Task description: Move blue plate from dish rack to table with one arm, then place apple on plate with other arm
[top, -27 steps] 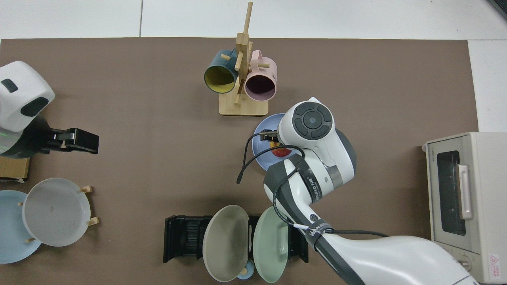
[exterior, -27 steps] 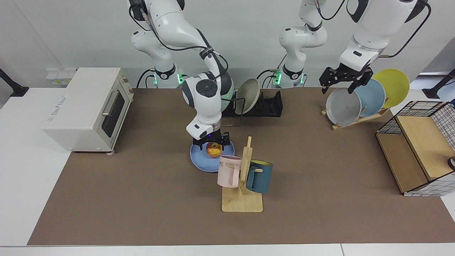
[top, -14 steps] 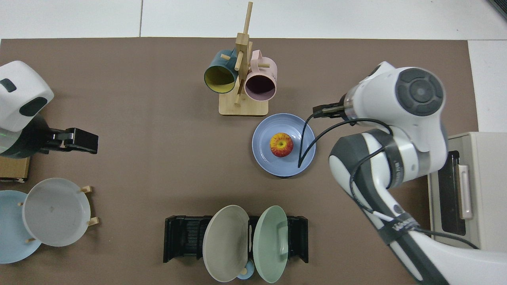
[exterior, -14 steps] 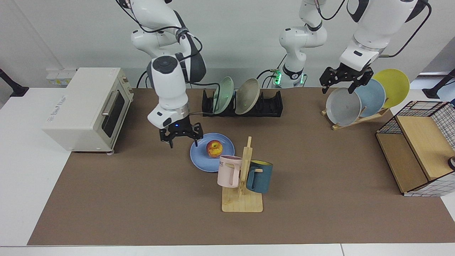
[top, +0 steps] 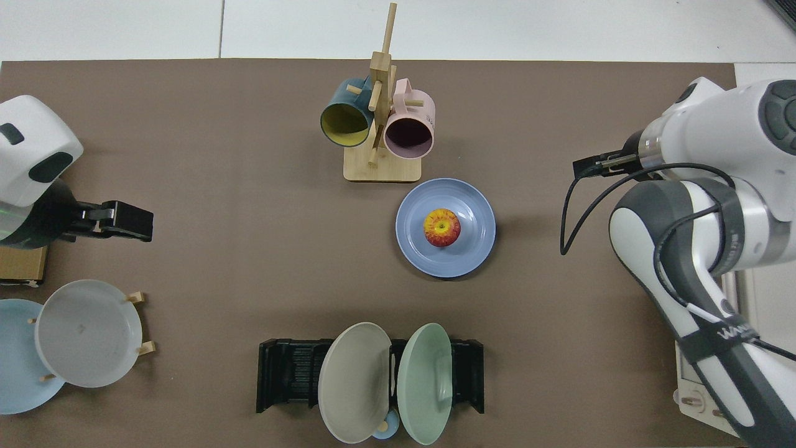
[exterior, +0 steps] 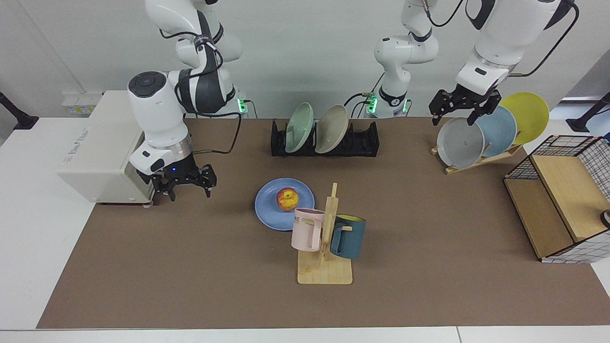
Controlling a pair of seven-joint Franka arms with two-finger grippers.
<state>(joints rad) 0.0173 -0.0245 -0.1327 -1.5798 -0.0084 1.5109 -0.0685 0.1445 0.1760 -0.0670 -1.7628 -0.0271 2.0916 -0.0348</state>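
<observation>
The table [exterior: 143,267] bears the blue plate [exterior: 271,209], dish rack [exterior: 362,143], mug stand [exterior: 324,274].

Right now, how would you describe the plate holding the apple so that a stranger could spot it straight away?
Start at the wooden mug stand on the brown table. Just behind it, toward the black dish rack, the blue plate lies flat. It is the only plate lying flat, with an apple on it; the others stand in racks.

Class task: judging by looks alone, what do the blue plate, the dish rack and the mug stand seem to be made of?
Blue plate: probably matte plastic or ceramic; even colour, no shine.
Dish rack: likely black moulded plastic, with slotted dividers.
Mug stand: pale wood, perhaps bamboo; grain lines show.
</observation>
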